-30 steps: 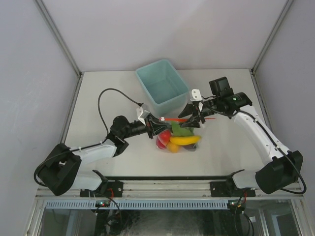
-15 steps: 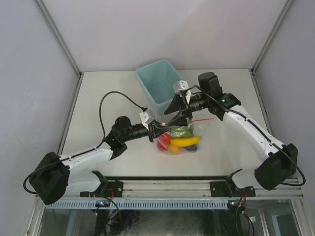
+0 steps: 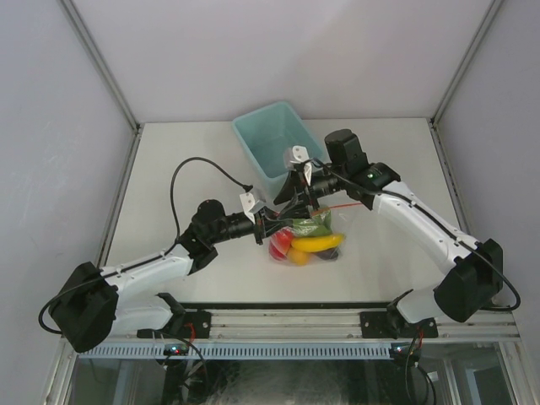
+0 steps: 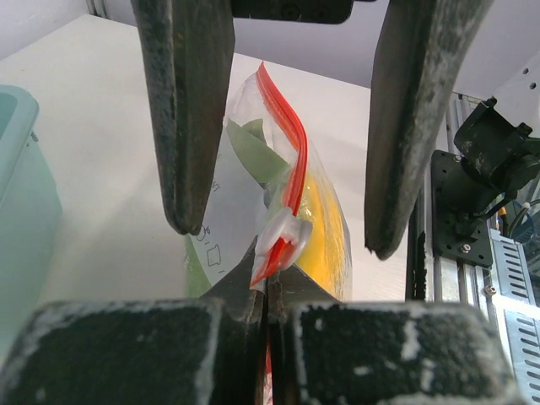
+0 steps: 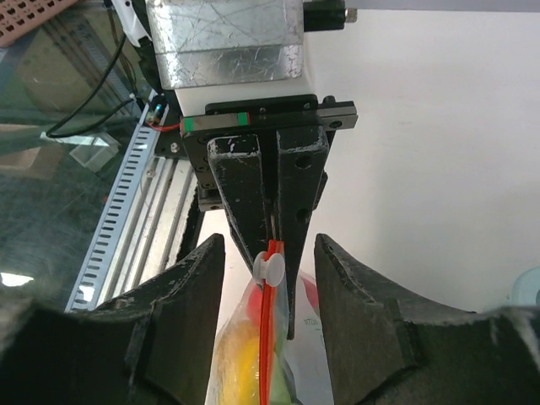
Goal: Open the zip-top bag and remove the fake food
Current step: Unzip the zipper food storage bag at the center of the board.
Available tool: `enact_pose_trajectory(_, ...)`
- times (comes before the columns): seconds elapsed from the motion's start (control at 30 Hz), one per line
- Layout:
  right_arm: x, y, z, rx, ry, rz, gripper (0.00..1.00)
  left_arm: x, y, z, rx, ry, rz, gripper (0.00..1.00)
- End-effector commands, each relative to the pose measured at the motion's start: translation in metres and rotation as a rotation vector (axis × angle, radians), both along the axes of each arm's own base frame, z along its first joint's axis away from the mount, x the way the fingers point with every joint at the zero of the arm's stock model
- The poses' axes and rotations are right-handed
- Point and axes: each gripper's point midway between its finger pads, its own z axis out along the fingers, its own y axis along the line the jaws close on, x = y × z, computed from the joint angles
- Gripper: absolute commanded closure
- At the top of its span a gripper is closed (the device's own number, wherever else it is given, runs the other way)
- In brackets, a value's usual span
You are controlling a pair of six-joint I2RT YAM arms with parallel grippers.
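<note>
The zip-top bag (image 3: 325, 221) lies on the table in the top view, a clear bag with a red-orange zipper strip (image 4: 287, 160) and a white slider (image 5: 270, 268). Inside it the fake food shows: a yellow piece (image 3: 317, 242), a red piece (image 3: 280, 243) and a green piece (image 3: 310, 225). My left gripper (image 4: 268, 285) is shut on the end of the strip, just behind the slider. My right gripper (image 5: 270, 253) is open, its fingers (image 4: 187, 118) standing to either side of the slider without touching it.
A teal bin (image 3: 268, 133) stands just behind the two grippers, close to the right arm's wrist. The left arm's black cable (image 3: 181, 173) loops over the table at the left. The table's front rail (image 3: 278, 321) runs below the bag.
My right gripper has travelled left from over the middle of the bag's strip toward the left gripper and now straddles the slider. The left gripper has kept its hold on the strip.
</note>
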Motion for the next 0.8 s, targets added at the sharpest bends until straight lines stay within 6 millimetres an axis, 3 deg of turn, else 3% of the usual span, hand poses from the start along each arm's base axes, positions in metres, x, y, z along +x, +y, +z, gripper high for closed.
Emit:
enact_pose_trajectory(0.0, -0.002, 0.001, -0.005, -0.024, -0.062, 0.010, 0.54, 0.003, -0.003, 0.041, -0.069, -0.097, 0.004, 1.00)
enact_pose_trajectory(0.2, 0.001, 0.001, -0.011, -0.046, -0.076, -0.008, 0.58, 0.002, -0.003, 0.041, -0.072, -0.091, 0.003, 1.00)
enact_pose_trajectory(0.5, 0.004, 0.001, -0.014, -0.059, -0.091, -0.019, 0.73, 0.002, -0.002, 0.041, -0.076, -0.083, 0.008, 1.00)
enact_pose_trajectory(0.77, 0.002, -0.001, -0.016, -0.070, -0.096, -0.014, 0.73, 0.002, -0.001, 0.039, -0.074, -0.077, 0.015, 1.00)
